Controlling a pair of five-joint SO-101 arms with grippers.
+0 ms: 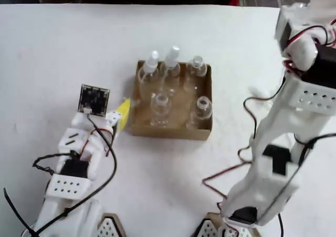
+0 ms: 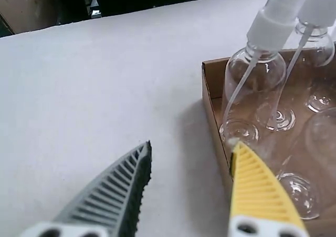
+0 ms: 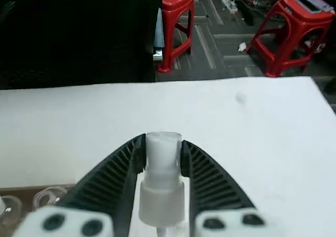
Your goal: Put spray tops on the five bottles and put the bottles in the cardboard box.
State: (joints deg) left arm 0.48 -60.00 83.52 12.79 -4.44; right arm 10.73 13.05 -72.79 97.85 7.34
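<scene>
While the left tool (image 2: 191, 145) is gaping wide with nothing between its fingers, its yellow finger (image 2: 257, 189) is hanging right by a side wall of the cardboard box (image 2: 212, 103); whether it is touching that wall I cannot tell. Its grey finger (image 2: 118, 195) is hovering over the white bench (image 2: 105, 79) outside the box.

Just ahead of the yellow finger, two clear bottles are standing upright inside the box with white sprayers already fitted. These are the nearer capped bottle (image 2: 254, 87) and, beyond it, the farther capped bottle (image 2: 315, 42), with thin dip tubes running down inside both. Three more are standing open-necked in the same box. The third back-row bottle (image 1: 196, 71) is standing beside the capped pair, and the first front-row bottle (image 1: 160, 108) and second front-row bottle (image 1: 202, 109) are standing side by side.

The right tool (image 3: 163, 142) is clamping a loose spray top (image 3: 161, 189) by its nozzle head between black ribbed fingers, with the collar hanging below the fingertips. It is holding this piece in the air above the bench. Far beyond its tips, red stools (image 3: 176, 27) are standing on the floor.
</scene>
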